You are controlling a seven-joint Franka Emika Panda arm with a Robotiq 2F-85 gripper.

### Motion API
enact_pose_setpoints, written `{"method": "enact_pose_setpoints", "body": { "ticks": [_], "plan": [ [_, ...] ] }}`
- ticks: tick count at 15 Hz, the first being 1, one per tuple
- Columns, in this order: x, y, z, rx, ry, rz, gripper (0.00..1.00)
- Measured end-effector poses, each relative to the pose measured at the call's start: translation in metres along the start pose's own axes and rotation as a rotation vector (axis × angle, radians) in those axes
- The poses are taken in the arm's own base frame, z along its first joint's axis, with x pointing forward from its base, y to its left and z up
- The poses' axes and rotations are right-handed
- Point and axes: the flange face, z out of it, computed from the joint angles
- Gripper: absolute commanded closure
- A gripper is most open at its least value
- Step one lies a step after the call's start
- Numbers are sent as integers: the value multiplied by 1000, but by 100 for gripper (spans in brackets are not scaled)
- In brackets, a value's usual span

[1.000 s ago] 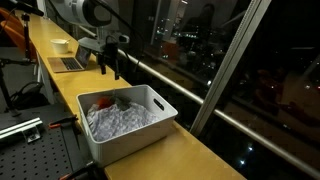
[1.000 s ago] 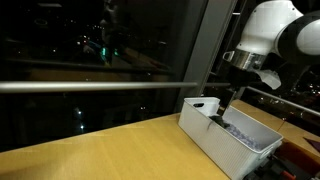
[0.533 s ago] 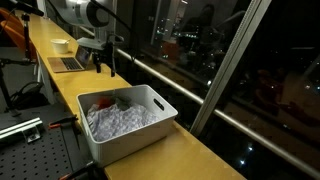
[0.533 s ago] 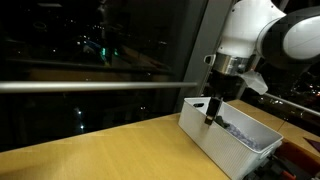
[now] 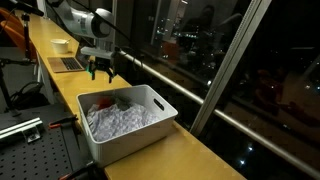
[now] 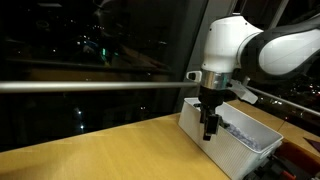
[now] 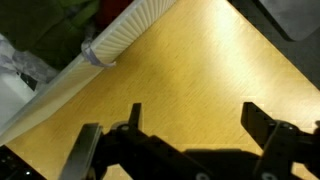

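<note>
My gripper [image 5: 101,69] hangs open and empty above the wooden counter, just beyond the far end of a white plastic bin [image 5: 160,122]. It also shows in an exterior view [image 6: 209,127], beside the bin's near corner [image 6: 190,118]. The bin holds crumpled white and grey cloth [image 5: 120,118] with a red and a green item [image 5: 104,100] at one end. In the wrist view the two black fingers [image 7: 195,118] are spread wide over bare wood [image 7: 200,60], with the bin's rim [image 7: 125,40] at the upper left.
The long wooden counter [image 5: 185,155] runs along a dark window with a metal rail [image 6: 90,86]. A laptop [image 5: 68,64] and a white bowl [image 5: 61,44] sit further down it. A metal breadboard table [image 5: 30,150] stands beside the counter.
The gripper has moved away from the window and down toward the counter near the bin's end. It stays open and empty.
</note>
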Motion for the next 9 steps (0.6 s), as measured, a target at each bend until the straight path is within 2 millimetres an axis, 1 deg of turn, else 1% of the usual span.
{"method": "enact_pose_setpoints", "body": {
  "ticks": [4,6,9],
  "plan": [
    [-5,15,-18,-10,-44,-139,0],
    [-11,25,-17,-10,-57,-187,0],
    [-17,40,-9,-8,-75,-253,0]
  ]
}}
